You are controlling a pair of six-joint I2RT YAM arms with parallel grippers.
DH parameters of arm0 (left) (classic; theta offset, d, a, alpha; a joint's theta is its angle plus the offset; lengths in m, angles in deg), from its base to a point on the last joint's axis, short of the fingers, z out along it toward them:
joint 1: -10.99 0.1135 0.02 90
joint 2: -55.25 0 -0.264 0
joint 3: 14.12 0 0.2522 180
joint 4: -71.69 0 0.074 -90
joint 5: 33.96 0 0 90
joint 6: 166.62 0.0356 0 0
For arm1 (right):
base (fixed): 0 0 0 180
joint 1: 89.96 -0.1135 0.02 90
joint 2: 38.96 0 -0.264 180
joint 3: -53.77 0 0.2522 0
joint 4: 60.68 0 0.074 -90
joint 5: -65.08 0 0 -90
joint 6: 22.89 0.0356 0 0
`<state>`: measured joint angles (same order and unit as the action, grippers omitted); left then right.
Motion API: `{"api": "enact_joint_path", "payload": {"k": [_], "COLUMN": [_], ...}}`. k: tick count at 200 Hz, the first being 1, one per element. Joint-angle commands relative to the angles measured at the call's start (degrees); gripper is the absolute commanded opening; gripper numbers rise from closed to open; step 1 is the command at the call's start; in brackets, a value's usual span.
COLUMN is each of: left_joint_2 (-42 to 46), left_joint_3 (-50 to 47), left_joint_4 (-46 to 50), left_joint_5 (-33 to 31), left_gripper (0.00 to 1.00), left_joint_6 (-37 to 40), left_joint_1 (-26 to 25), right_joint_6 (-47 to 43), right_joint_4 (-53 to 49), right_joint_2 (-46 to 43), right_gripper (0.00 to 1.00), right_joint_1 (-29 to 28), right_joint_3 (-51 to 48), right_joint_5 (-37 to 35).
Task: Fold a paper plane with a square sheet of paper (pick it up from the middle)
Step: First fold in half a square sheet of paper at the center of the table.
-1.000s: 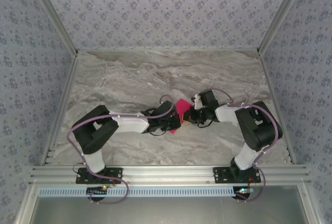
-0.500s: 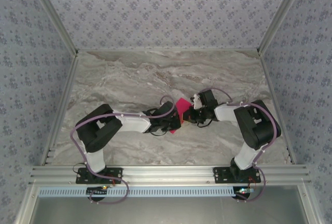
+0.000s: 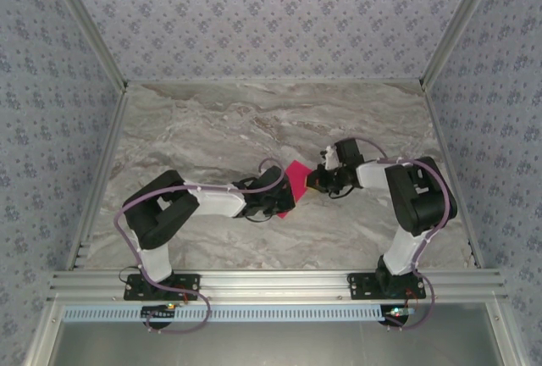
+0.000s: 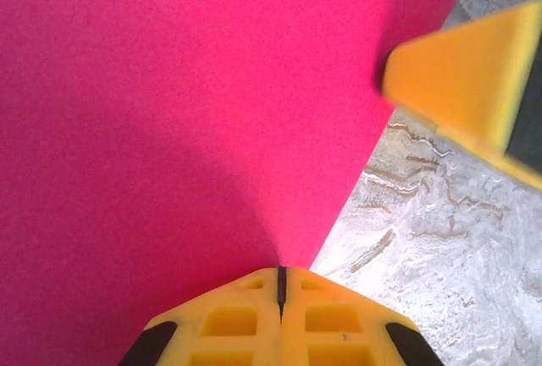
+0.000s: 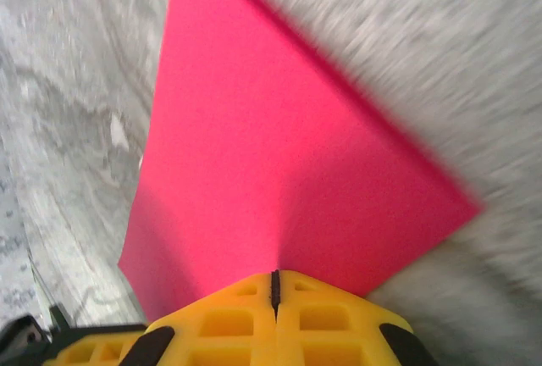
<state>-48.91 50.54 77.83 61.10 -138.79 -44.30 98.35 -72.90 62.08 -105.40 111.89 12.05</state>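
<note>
- Nearest to us, the left pincer (image 3: 285, 199) is reaching in over the middle of the table (image 3: 195, 129). In its own wrist view the left pincer (image 4: 279, 280) is clamping its yellow fingers (image 4: 233, 324) tight together, and pressing them down on the sheet of paper (image 4: 186, 129) near its edge.
- Just beyond it, we are seeing the sheet of paper (image 3: 295, 178) as a small pink patch under the two pincers. Whether it is touching the table or is lifted off it, we cannot tell from above.
- On the far side of the sheet, the right pincer (image 3: 312, 182) is coming in from the other side. In its wrist view the right pincer (image 5: 273, 281) is also shut, pressing on the paper as it slides over it, and the sheet of paper (image 5: 279, 163) is spreading away from it, flat and smooth.
- One yellow fingertip of the right pincer (image 4: 461, 69) is also showing in the left wrist view, beside the sheet's far edge.
- We are judging the task as early: the sheet is held down by the left pincer while the right one slides along it. No pointed nose or wing is showing in either wrist view.
- The sheet is already folded, so we are treating this as pressing down the fold.
</note>
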Motion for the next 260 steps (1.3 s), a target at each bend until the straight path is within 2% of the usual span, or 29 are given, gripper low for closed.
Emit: {"api": "enact_joint_path", "payload": {"k": [1, 34, 59, 94, 121, 143, 201, 260], "left_joint_2": [0.66, 2.07, 1.9, 0.93, 0.74, 0.62, 1.48, 4.51], "left_joint_3": [-3.65, -2.3, -0.81, 1.09, 1.42, 1.23, -0.43, -7.26], "left_joint_4": [10.14, 11.69, 11.59, 11.48, 11.48, 11.4, 9.41, 4.52], "left_joint_5": [-0.83, -1.25, -0.61, 0.26, 0.82, 1.05, 4.63, 8.78], "left_gripper": [0.0, 0.0, 0.0, 0.0, 0.0, 0.0, 0.0, 0.0], "left_joint_6": [-1.62, 2.56, 4.72, 5.81, 6.0, 6.01, 6.7, 5.41], "left_joint_1": [-0.35, 0.29, 0.36, 0.64, 0.71, 0.71, 0.66, -0.15], "right_joint_6": [1.22, 1.58, 1.11, 1.37, 3.65, 4.35, 3.61, 2.61], "right_joint_4": [-1.67, -5.37, -5.12, -5.36, -3.87, -2.32, -4.43, -5.72], "right_joint_2": [2.65, 2.88, -1.96, -7.55, -6.25, -3.66, 1.01, 3.03], "right_gripper": [0.0, 0.0, 0.0, 0.0, 0.0, 0.0, 0.0, 0.0], "right_joint_1": [4.48, 6.05, 5.29, -0.62, -6.62, -8.83, -8.23, -6.31], "right_joint_3": [2.38, 6.76, 5.74, 2.63, 1.26, 1.04, 1.73, 1.92], "right_joint_5": [-9.65, -13.23, -12.56, -9.93, -7.92, -6.83, -8.2, -9.05]}}
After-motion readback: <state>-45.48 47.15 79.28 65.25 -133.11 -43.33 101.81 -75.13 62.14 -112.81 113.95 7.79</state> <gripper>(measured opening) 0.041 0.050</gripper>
